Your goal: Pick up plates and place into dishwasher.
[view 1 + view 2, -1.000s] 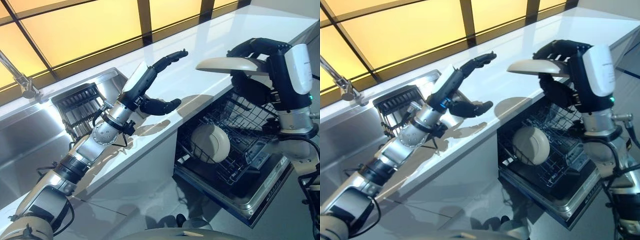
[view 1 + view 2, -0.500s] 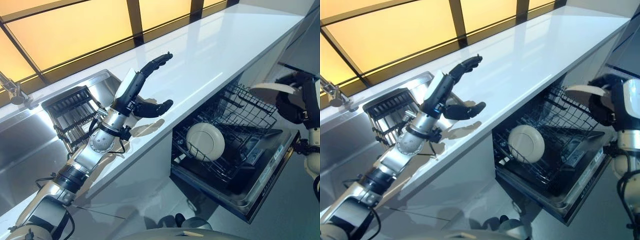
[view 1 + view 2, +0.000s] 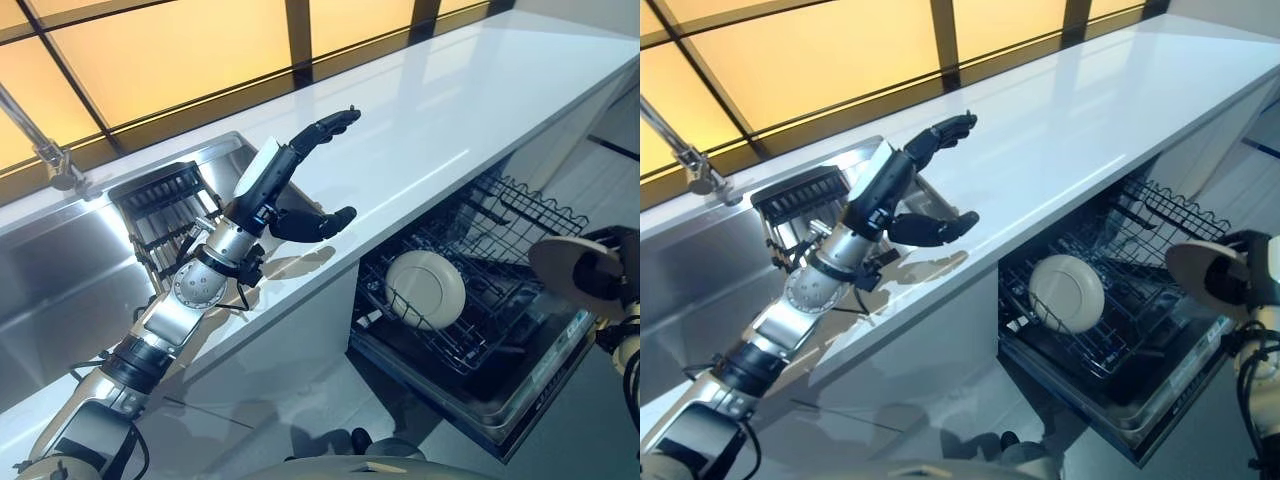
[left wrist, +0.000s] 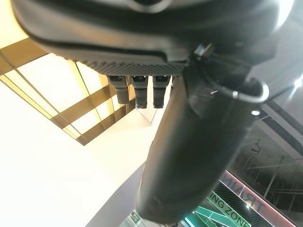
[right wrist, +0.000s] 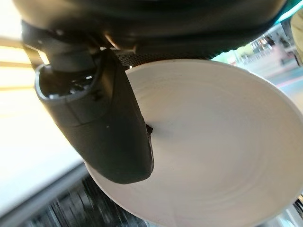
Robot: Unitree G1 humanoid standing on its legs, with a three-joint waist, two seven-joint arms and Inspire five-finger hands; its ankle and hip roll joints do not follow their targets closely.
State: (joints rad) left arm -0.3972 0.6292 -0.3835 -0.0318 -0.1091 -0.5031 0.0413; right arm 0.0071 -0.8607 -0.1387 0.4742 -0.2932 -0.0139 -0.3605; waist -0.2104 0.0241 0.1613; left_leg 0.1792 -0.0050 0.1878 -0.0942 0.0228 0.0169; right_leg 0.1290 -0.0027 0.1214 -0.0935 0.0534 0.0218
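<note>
The right hand (image 3: 1252, 272) holds a plate (image 3: 572, 270) at the far right, over the right end of the open dishwasher (image 3: 520, 395). In the wrist view its thumb (image 5: 102, 127) lies across the plate's face, so the plate is pinched at the rim. The rack (image 3: 480, 290) is toward the robot's left and a bit lower from the plate. One plate (image 3: 1067, 292) already stands upright on its edge in the rack, leaning in the tines, near the counter (image 3: 430, 120) side.

The held plate is tilted, face partly to the camera (not yet parallel with the standing one). I judge the move needs to go left and down, w/ the plate turned on edge to match a free slot beside it.

The left hand (image 3: 300, 195) is above the counter, fingers spread and relaxed, holding nothing, and is well apart from the rack.
</note>
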